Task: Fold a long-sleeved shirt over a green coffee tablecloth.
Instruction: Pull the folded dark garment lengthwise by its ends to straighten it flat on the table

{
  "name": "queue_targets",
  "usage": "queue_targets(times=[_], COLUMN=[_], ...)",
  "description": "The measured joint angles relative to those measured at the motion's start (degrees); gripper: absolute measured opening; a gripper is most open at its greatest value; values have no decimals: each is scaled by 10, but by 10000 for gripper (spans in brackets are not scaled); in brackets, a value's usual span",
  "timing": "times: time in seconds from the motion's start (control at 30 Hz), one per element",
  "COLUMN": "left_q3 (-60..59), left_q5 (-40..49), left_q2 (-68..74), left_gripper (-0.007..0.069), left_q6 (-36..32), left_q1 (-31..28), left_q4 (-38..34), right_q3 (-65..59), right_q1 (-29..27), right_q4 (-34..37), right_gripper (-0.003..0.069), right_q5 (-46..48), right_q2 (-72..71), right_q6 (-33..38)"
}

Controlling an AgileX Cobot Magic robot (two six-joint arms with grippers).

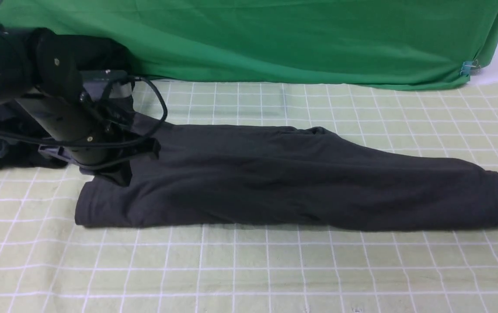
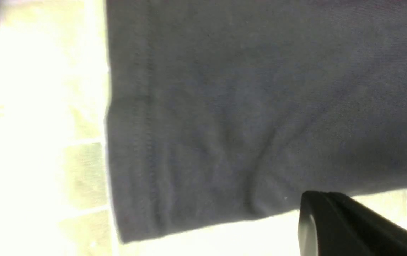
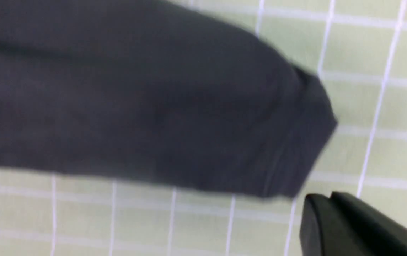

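Shirt (image 3: 146,106) lies just beside right fingers (image 3: 349,227), seemingly apart.

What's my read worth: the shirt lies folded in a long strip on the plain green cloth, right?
Not quite. The shirt does lie folded in a long strip, but on the pale checked tablecloth; the plain green cloth hangs behind it. The front view shows this.

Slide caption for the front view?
Folded long-sleeved shirt lying as a band on the green coffee tablecloth, left arm above one end.
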State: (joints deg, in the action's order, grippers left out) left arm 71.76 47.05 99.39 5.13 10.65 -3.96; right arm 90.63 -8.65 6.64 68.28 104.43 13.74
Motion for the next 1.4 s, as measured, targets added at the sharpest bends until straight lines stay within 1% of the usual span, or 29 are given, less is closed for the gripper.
queue_targets(times=[0.07, 0.13, 0.2, 0.23, 0.27, 0.3, 0.33, 0.4, 0.47, 0.53, 0.57, 0.6, 0.7, 0.73, 0.77, 0.8, 0.87, 0.97, 1.03, 1.13, 1.17, 1.2, 1.23, 1.27, 1.3, 1.33, 1.4], left_q3=[-14, -19, -21, -22, -22, -22, -21, -19, -17, -14, -14, -14, -14, -14, -14, -14, -14, -13, -13, -13, -13, -13, -14, -14, -16, -17, -17], left_q5=[-13, -18, -22, -25, -30, -30, -34, -33, -32, -30, -29, -29, -29, -29, -29, -29, -28, -27, -26, -23, -22, -19, -11, -10, 5, 16, 22], left_q2=[14, 31, 53, 67, 77, 79, 91, 96, 99, 101, 101, 101, 101, 101, 102, 102, 102, 102, 102, 100, 100, 96, 91, 89, 76, 60, 30], left_gripper=[-4, -4, -4, -4, -4, -4, -4, -4, -4, -4, -4, -4, -4, -4, -4, -4, -4, -3, -3, -3, -3, -3, -3, -3, -3, -3, -3], left_q6=[0, 0, 1, 1, 1, 1, 1, 2, 2, 3, 4, 4, 4, 4, 4, 4, 4, 2, 2, 2, 2, 3, 7, 7, 15, 21, 25], left_q1=[0, 0, 0, 0, 0, 0, 0, 0, 0, 0, 0, 0, 0, 0, 1, 1, 1, 1, 1, 1, 1, 1, 1, 1, 1, 1, 0], left_q4=[-3, -1, 7, 11, 12, 12, 11, 11, 11, 11, 11, 11, 13, 13, 13, 13, 13, 13, 10, 7, 7, 7, 10, 10, 21, 29, 40], right_q3=[-41, -72, -106, -128, -139, -141, -155, -159, -161, -161, -161, -161, -161, -161, -158, -153, -143, -135, -133, -132, -132, -132, -127, -126, -112, -96, -76], right_q1=[-6, -7, -7, -7, -7, -7, -7, -7, -7, -7, -7, -7, -7, -7, -7, -7, -11, -15, -17, -17, -17, -17, -17, -17, -17, -17, -17], right_q4=[0, -1, -4, -5, -5, -5, -5, -5, -5, -3, -2, -2, -5, -7, -19, -30, -55, -71, -72, -89, -89, -98, -105, -107, -118, -129, -139], right_gripper=[78, 156, 269, 357, 402, 412, 485, 517, 525, 494, 442, 417, 160, 132, 64, 46, 40, 46, 80, 217, 230, 325, 389, 398, 453, 474, 483], right_q5=[-16, -35, -65, -93, -110, -118, -145, -162, -175, -180, -181, -181, -181, -181, -179, -174, -159, -142, -136, -133, -133, -126, -112, -109, -71, -33, -8], right_q2=[-19, -23, -21, -18, -13, -11, 2, 18, 42, 59, 69, 71, 79, 79, 79, 79, 79, 79, 79, 79, 79, 79, 79, 79, 79, 79, 70], right_q6=[-7, -9, -11, -13, -15, -16, -20, -21, -22, -22, -17, -17, 1, 0, -7, -14, -23, -29, -33, -35, -35, -35, -37, -38, -46, -61, -85])
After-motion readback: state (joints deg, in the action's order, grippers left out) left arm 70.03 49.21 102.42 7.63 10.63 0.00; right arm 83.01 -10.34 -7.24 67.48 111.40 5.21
